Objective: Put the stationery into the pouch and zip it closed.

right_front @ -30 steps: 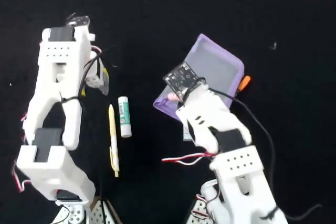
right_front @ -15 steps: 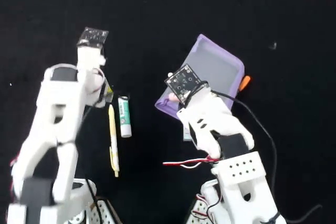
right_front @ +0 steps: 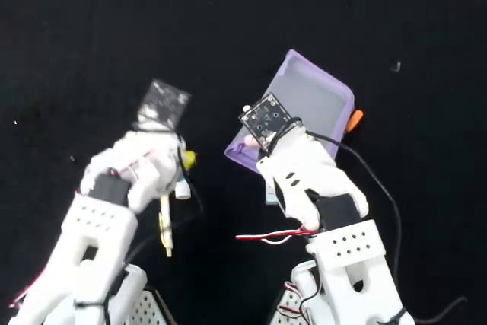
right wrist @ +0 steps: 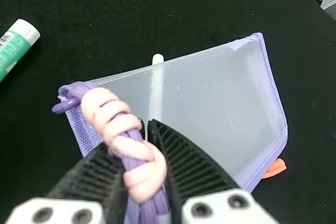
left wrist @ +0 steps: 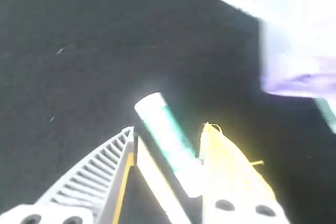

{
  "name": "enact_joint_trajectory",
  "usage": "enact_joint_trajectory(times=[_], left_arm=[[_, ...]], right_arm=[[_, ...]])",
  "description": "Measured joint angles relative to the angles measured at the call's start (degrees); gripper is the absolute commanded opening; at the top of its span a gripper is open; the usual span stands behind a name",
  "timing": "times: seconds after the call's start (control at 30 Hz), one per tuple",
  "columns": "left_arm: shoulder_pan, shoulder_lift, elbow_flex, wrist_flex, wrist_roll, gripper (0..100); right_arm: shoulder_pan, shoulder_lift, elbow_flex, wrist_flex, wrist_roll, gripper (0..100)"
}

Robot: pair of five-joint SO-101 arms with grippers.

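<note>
Beside one pen (right_front: 164, 226), left tool (left wrist: 168, 128) gapes, seemingly around one glue stick (left wrist: 169, 148); right tool (right wrist: 147, 123) pinches one pouch (right wrist: 210, 103).

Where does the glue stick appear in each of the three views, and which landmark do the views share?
High view: glue stick, white end peeking from under the left arm, beside the yellow pen.
Left wrist view: glue stick between the fingers of the open left claw.
Right wrist view: glue stick cut by the picture's edge, apart from the purple pouch.
Shared landmark: the purple pouch.
</note>
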Motion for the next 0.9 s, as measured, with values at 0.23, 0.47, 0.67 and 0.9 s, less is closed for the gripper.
enact_joint_trajectory(times=[0.23,0.47,0.67,0.9], left_arm=[[8.0,-16.18,9.76,0.0,-0.09,21],[9.41,-34.64,20.22,-2.29,-0.09,21],[9.32,-49.49,34.29,-11.16,-0.09,21],[12.57,-51.69,34.29,-14.24,-0.18,21]], right_arm=[[0.0,0.0,0.0,0.0,0.0,1.1],[0.0,0.0,0.0,0.0,0.0,1.1],[0.0,-0.09,0.0,0.26,0.0,1.1],[0.0,-0.18,0.0,0.26,0.0,1.1]])
